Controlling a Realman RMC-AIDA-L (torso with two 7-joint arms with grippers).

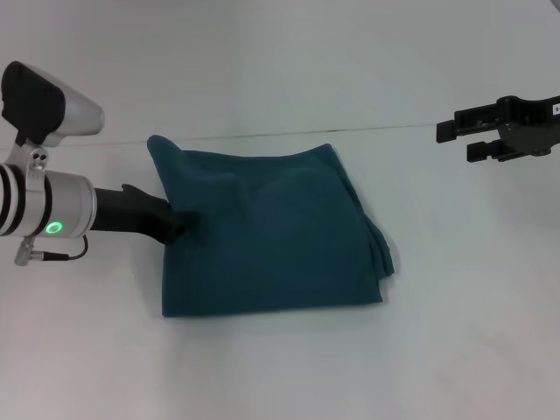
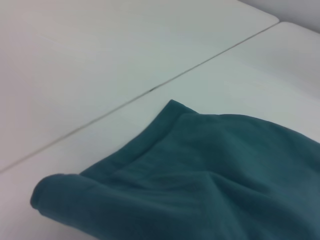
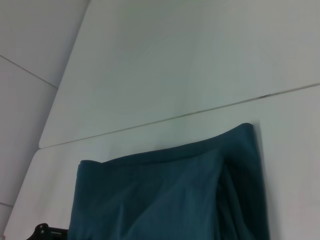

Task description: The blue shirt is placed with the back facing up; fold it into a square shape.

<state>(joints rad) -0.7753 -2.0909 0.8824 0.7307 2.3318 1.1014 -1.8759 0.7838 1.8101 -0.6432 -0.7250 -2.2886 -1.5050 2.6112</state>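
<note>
Fingers of the left gripper point(image 1: 178, 225) meet the left edge of the blue shirt point(image 1: 271, 232), about halfway along that side. Whether they pinch the cloth or only press against it cannot be told, because the tips are hidden where the dark fingers meet the fabric. The left arm reaches in low from the robot's left, its fingers at that edge, a little above the table.

The shirt lies in the middle of the white table point(image 1: 280, 367), already folded into a thick, roughly square stack. Its plain side faces up and no lettering shows. Several layers peek out along the right edge, slightly fanned and uneven, and the far left corner curls up into a soft roll, clearest in the left wrist view. The near edge looks straight.

The right gripper point(image 1: 479, 140) hangs in the air well off to the robot's right, apart from the cloth, its two dark fingers spread and holding nothing. It seems to wait out of the way.

Judging from the shape, the folding is nearly done, with only tidying of the loose corner and edges left.
</note>
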